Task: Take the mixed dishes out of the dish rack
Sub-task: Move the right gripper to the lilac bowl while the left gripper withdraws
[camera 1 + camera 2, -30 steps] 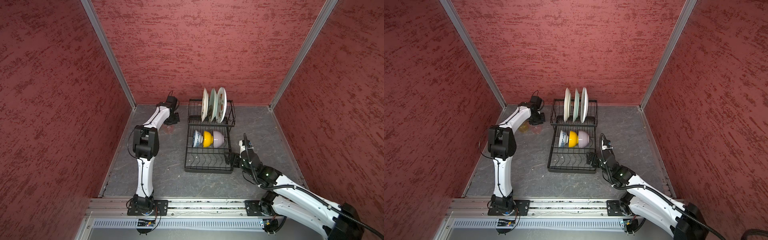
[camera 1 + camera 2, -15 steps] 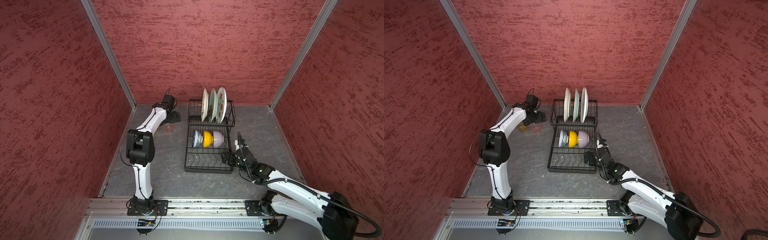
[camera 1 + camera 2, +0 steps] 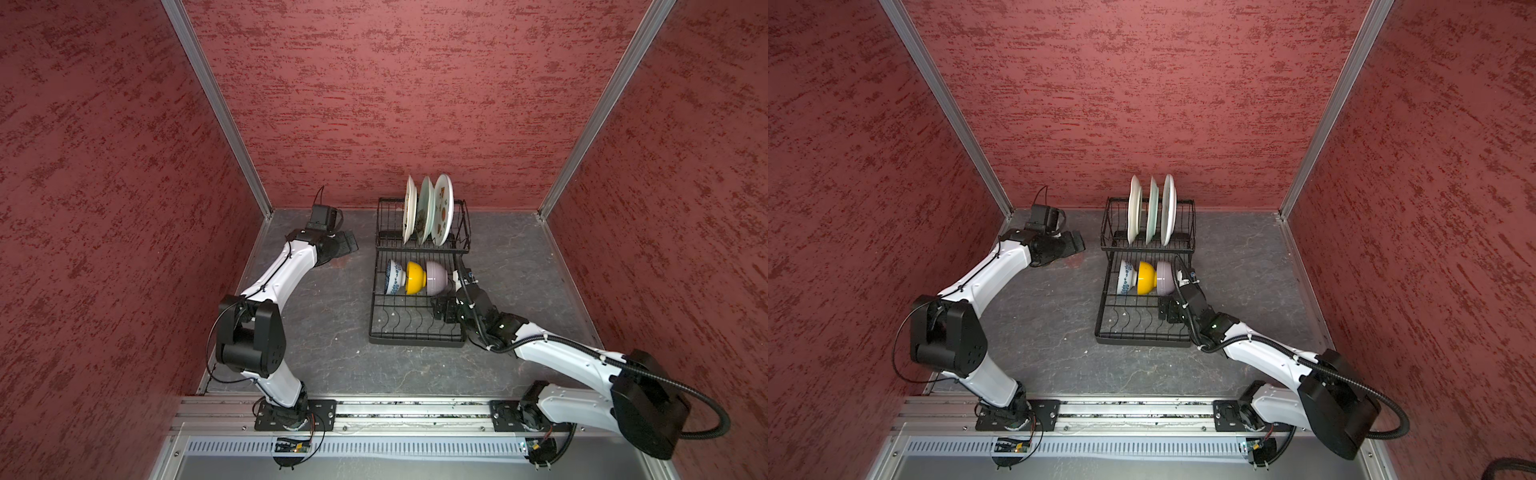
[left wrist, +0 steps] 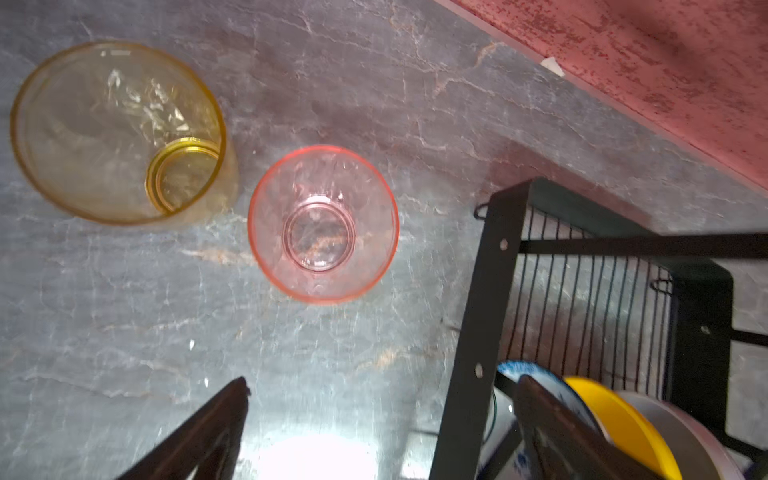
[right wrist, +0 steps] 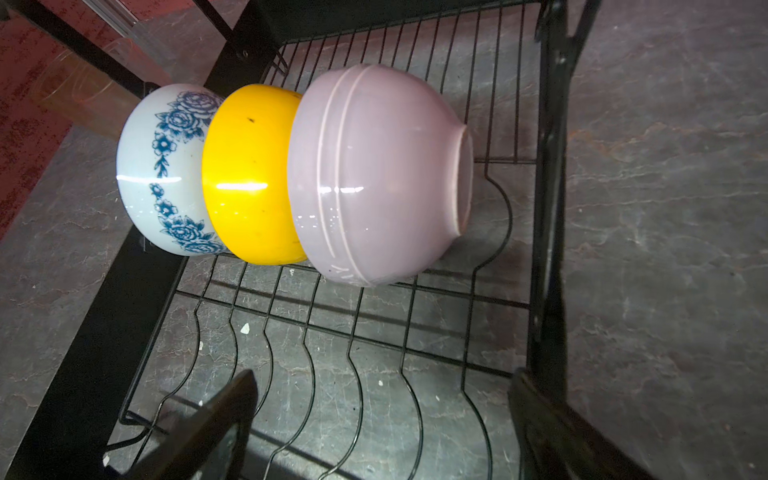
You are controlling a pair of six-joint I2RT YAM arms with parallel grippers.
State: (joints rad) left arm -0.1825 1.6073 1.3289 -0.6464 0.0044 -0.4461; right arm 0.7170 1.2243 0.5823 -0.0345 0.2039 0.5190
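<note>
The black wire dish rack [image 3: 417, 338] [image 3: 1144, 338] holds three white patterned plates [image 3: 428, 208] [image 3: 1150, 208] upright in its back tier. On the front tier a blue-white bowl [image 5: 162, 174], a yellow bowl [image 5: 249, 174] and a pale pink bowl [image 5: 374, 174] lie nested on their sides. My right gripper [image 5: 382, 374] [image 3: 442, 309] hovers open over the front tier's wires, a short way from the pink bowl. An amber glass [image 4: 118, 133] and a pinkish glass [image 4: 324, 224] stand upright on the floor left of the rack. My left gripper [image 4: 382, 382] [image 3: 347, 243] is open and empty above them.
Red textured walls close in the grey stone floor [image 3: 332, 316] on three sides. The rack's side post [image 4: 478, 311] runs close to one left finger. A metal rail [image 3: 395, 409] with both arm bases crosses the front.
My left gripper opened and now stands clear above the pinkish glass; its elbow swung towards the front. My right gripper moved left, in over the rack's front tier towards the bowls.
</note>
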